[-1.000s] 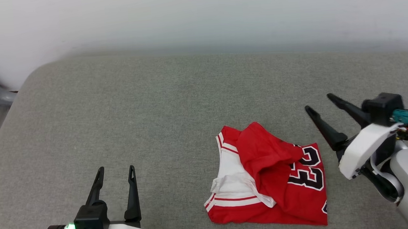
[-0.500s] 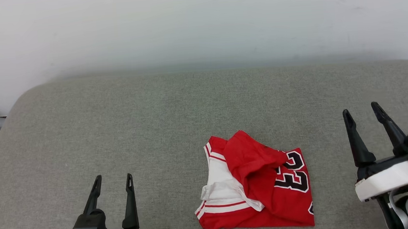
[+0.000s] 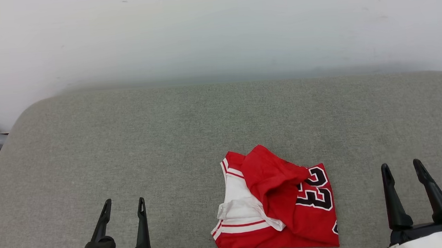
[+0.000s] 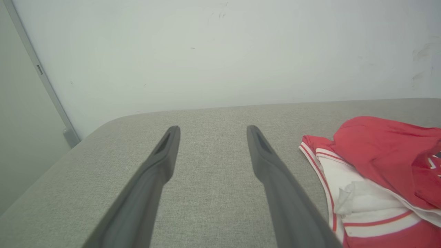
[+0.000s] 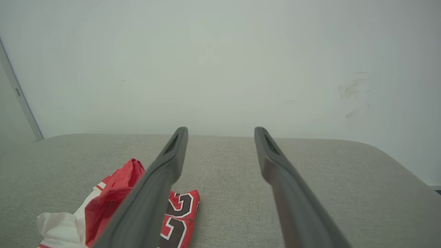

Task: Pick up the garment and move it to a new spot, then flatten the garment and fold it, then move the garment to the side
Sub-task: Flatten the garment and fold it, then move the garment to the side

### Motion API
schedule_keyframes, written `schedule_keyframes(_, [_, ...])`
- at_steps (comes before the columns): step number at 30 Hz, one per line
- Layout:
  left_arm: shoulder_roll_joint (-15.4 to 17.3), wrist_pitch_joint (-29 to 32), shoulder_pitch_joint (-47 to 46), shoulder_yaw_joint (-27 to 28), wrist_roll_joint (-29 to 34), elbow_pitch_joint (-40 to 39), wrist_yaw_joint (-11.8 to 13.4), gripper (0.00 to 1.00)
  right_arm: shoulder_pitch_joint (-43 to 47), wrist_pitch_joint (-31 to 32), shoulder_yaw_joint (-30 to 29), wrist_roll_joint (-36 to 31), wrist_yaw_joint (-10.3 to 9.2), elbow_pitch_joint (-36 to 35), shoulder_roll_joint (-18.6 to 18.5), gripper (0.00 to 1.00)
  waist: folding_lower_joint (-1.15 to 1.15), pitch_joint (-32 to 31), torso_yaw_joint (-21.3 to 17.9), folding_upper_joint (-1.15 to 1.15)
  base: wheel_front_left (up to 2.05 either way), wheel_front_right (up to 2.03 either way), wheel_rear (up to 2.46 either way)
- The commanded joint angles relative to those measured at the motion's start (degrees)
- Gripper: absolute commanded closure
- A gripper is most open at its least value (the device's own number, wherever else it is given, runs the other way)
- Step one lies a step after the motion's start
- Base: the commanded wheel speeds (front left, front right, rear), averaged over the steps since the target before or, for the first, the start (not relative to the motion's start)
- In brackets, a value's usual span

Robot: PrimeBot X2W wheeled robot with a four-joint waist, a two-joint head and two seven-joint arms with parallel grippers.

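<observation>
Head view | right gripper (image 3: 400, 164) fingers apart, empty | left gripper (image 3: 124, 200) likewise apart, empty | garment (image 3: 277, 201) bunched between them, near front edge of the grey cushion (image 3: 128, 138), right of centre | right arm looks nearer, garment to its left

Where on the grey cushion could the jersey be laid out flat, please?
Bare cushion spans the full width between the wall and the jersey, plus the left half above the left claw. Narrowest is the strip between the jersey and the right claw.
</observation>
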Motion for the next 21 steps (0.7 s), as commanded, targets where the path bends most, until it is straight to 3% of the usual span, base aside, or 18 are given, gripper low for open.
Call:
schedule_keyframes(1, [0.3,-0.1,0.5,0.0,-0.2,-0.3,-0.1,0.0,1.4,-0.1,-0.1,0.2,-0.05,-0.2,0.6,0.0,0.0,-0.1,0.0,0.0,0.0,0.0,0.0])
schedule_keyframes(21, [1.2,-0.1,1.2,-0.3,0.3,0.7,0.2,0.0,2.8,-0.1,0.5,-1.6,-0.05,0.7,1.6,0.0,0.0,-0.4,0.5,0.0,0.0,0.0,0.0])
